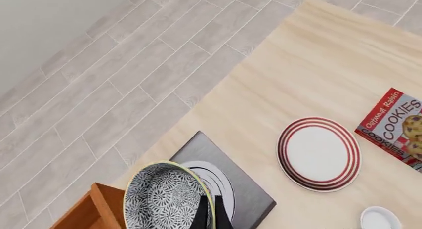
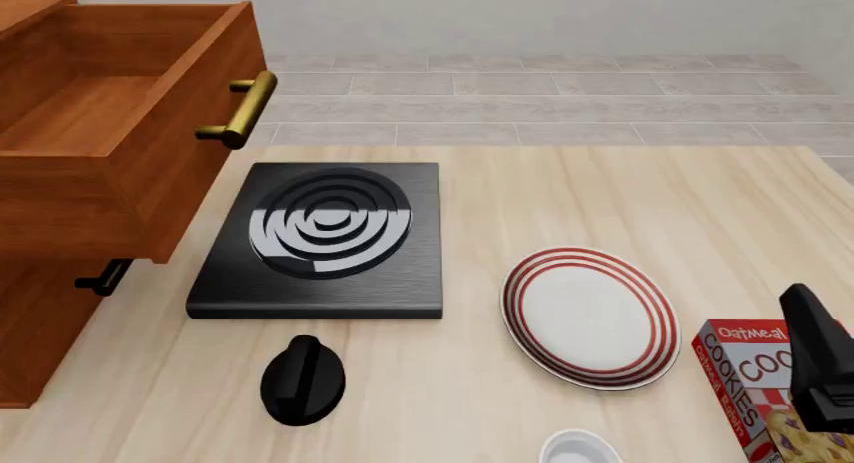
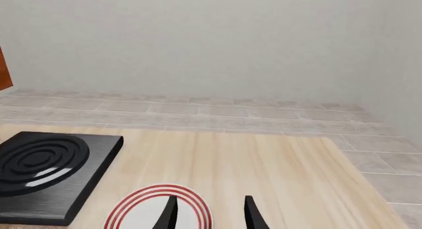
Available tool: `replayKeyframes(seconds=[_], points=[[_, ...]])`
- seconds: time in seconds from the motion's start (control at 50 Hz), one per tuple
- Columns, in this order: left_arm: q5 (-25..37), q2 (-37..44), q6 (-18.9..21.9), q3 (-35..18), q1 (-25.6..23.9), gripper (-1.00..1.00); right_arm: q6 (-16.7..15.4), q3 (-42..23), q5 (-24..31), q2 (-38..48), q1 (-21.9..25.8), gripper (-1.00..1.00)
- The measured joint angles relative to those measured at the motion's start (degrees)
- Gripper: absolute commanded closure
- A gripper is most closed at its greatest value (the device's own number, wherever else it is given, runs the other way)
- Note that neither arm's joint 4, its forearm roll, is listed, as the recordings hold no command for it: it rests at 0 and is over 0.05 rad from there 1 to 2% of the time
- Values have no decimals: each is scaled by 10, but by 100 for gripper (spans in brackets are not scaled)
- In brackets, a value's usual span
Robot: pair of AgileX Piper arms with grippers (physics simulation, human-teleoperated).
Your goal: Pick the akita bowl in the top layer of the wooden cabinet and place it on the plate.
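Left gripper (image 1: pixel 211 211) is clamped on the rim of the akita bowl (image 1: pixel 165 197), held aloft over the stove (image 1: pixel 247 189) beside the open top layer (image 2: pixel 120 133) for carriage to the plate (image 2: pixel 587 318); right gripper (image 3: pixel 209 211) hangs parted, idle.

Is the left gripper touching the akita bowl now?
Touching. In the left wrist view the left gripper has its dark fingers closed over the rim of the akita bowl, which hangs above the stove.
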Motion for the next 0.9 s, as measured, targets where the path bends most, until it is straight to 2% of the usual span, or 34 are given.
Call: replayKeyframes(seconds=[0.9], points=[[-67,40,21,52,-88,100,-8,3,-2,0,4,-100]])
